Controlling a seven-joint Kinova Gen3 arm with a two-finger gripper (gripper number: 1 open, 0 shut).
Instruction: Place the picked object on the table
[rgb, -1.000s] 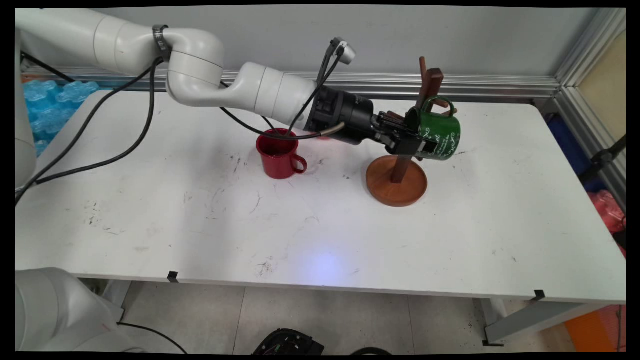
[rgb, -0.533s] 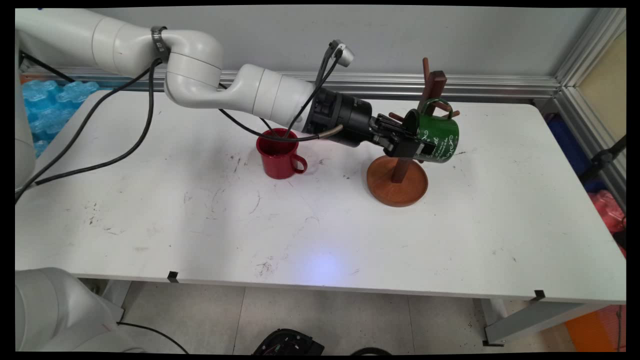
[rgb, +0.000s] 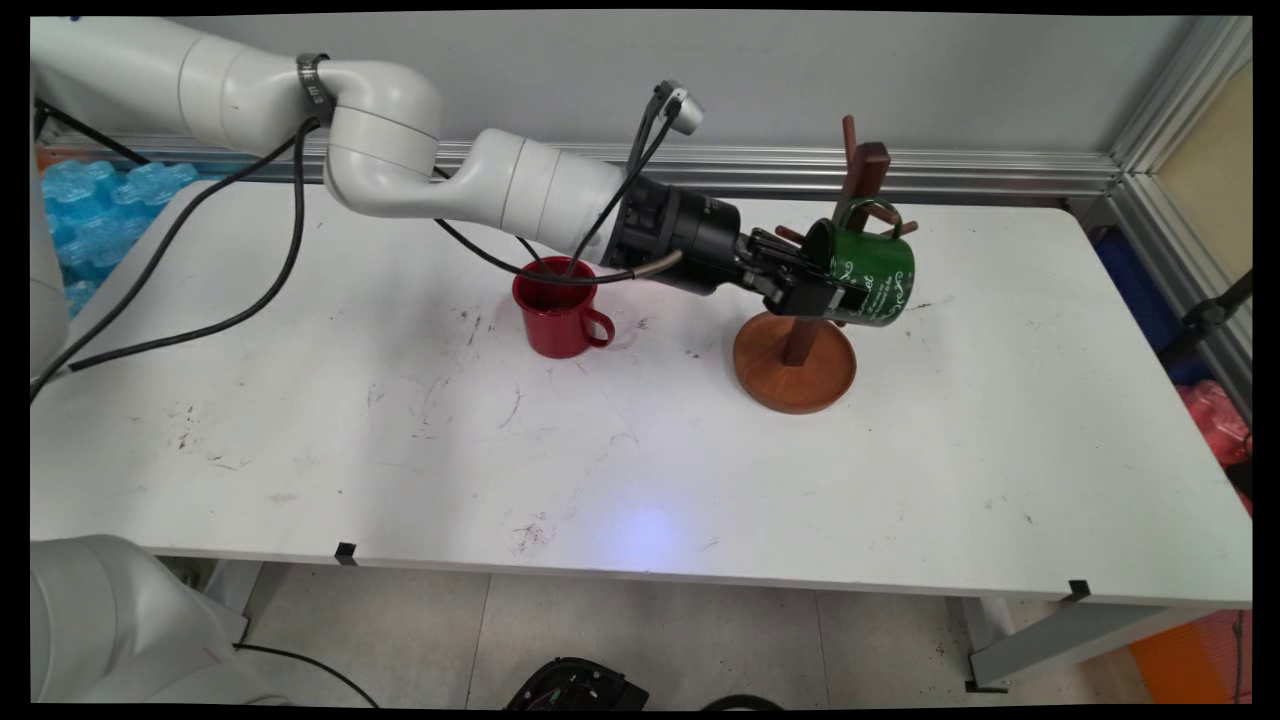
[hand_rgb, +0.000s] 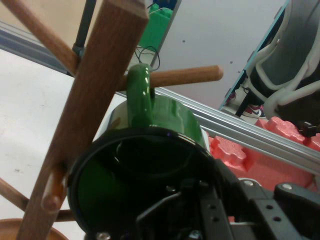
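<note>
Your pincer (rgb: 835, 297) is clamped on the rim of the green mug (rgb: 870, 280), one finger inside the mouth and one outside, holding it on its side beside the post of the wooden mug stand (rgb: 795, 345), above the stand's round base. Going from big to small: the white table (rgb: 400, 450) carries the stand toward its far right, and the red mug (rgb: 556, 312) sits upright well to the left of it, under the arm's wrist.

The mug's handle (hand_rgb: 138, 95) points up and its loop sits around the peg (hand_rgb: 185, 76) that juts out from the post. From the hand view it looks threaded onto the peg, though I can't tell whether it already bears weight there.

To do this well, keep the mug level with the peg's line, ease it so the handle settles against the peg near the post, and avoid pushing sideways, since the stand could tip or slide.
</note>
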